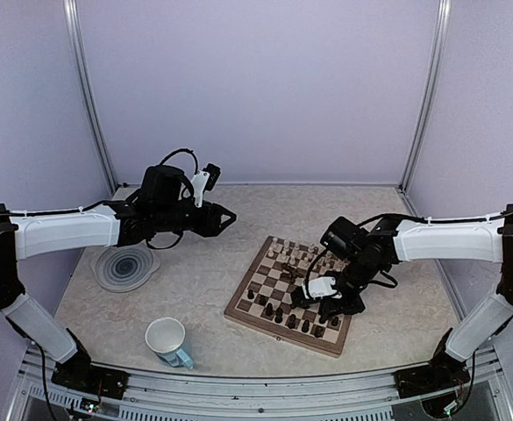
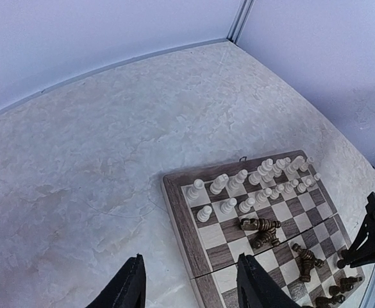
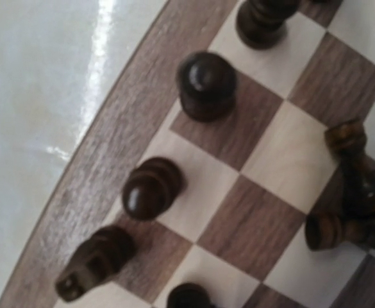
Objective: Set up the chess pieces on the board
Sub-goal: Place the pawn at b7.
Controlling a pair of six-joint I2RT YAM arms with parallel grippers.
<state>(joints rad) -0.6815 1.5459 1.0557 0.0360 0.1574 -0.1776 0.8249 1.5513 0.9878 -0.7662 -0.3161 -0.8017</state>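
At the far left of the desk [image 1: 203, 289] sits a round grey swirl plate [image 1: 126, 266], with a cup [image 1: 167, 340] nearer the arms. Above the gap between these and the board, the left tool [image 1: 224, 219] hangs in the air. Its fingers [image 2: 126, 289] are spread with nothing between them, and it touches nothing. The board [image 2: 176, 221] lies right of centre, turned at an angle. The cream pieces [image 2: 264, 176] stand in two rows at its far edge. The dark pieces [image 1: 282, 314] are mostly upright along the near rows, but a few fallen dark pieces [image 2: 259, 226] lie mid-board. These figures look light, hard and smooth, narrow at the neck and easily knocked. I would judge a pinch across the head or neck from above to be safest, and a fallen one best taken across its waist. The right tool [image 1: 307, 296] is low over the dark side, pressed together. Its wrist view shows upright dark pawns [image 3: 205, 83] but no fingers, so I cannot tell whether it pinches a piece
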